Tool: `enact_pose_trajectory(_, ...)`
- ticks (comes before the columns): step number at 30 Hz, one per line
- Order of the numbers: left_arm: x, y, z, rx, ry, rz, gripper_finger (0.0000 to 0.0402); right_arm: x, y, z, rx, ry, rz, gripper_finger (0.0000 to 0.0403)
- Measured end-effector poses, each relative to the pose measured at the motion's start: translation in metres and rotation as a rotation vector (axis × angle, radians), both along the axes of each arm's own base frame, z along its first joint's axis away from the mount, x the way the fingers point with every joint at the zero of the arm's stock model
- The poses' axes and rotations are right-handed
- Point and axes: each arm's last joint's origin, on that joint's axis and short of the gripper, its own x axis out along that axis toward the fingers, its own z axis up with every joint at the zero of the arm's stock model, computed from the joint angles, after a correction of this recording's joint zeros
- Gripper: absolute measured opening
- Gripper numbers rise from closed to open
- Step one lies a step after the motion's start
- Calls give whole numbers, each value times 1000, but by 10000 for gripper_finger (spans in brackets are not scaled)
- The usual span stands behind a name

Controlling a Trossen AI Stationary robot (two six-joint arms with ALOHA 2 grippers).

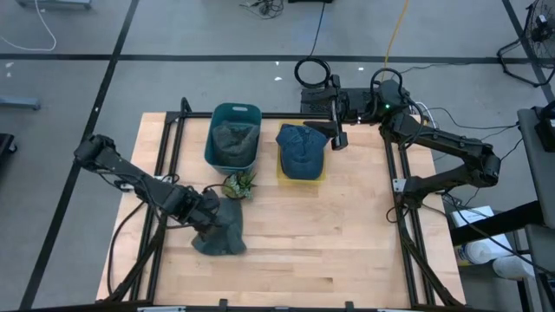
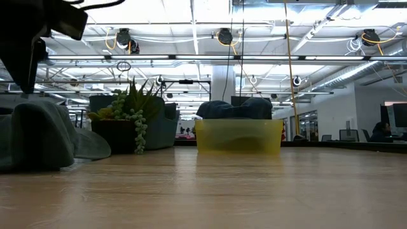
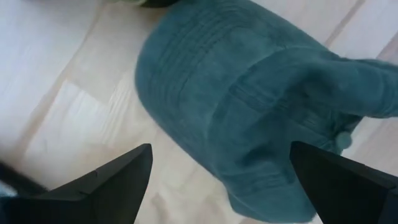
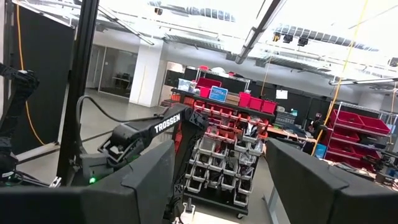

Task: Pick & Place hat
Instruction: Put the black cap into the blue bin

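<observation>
A pale wooden worktop (image 1: 347,234) stands on a grey floor, with an open workshop of ceiling pipes and red parts bins showing beyond it. The landmark is the small potted succulent (image 1: 239,184) near the worktop's middle. Just in front of the plant, toward the near edge, lies a teal-grey hat (image 1: 222,232), crumpled flat on the wood. The left pincer (image 1: 205,213) hangs right over this hat with its fingers (image 3: 106,186) spread as wide as they go, one on each side of the crown, gripping nothing; in the left wrist view the cloth fills the gap between them. Directly behind the plant sits a teal bin (image 1: 233,136) with a grey hat (image 1: 232,136) inside it. Beside that bin, behind and to the right of the plant, a yellow tub (image 2: 239,136) carries a blue hat (image 1: 301,149) heaped over its rim. The right pincer (image 1: 336,137) is held high at the far edge, just past the yellow tub, pointing out into the room, its fingers partly apart and empty. The plant stands close between the hat on the wood and both containers.
</observation>
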Motion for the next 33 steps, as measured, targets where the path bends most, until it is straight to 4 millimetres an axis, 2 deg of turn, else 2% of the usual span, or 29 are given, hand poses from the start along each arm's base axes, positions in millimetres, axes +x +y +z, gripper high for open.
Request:
enact_pose_trajectory(8, 2, 0, -18, 6, -36, -172, 390, 0, 0, 0, 0, 0, 0, 242)
enact_pose_trajectory(19, -9, 6, -51, 33, -7, -178, 390, 0, 0, 0, 1, 4, -1, 242)
enact_pose_trajectory(26, -10, 7, -56, 55, -24, -175, 387, 0, 0, 0, 0, 2, -4, 242)
enact_pose_trajectory(29, -8, 7, -56, 66, -45, -173, 361, 0, 0, 0, -1, 0, -4, 242)
enact_pose_trajectory(33, -6, 6, -57, 62, -72, -177, 299, 0, 0, 0, 0, -1, -4, 242)
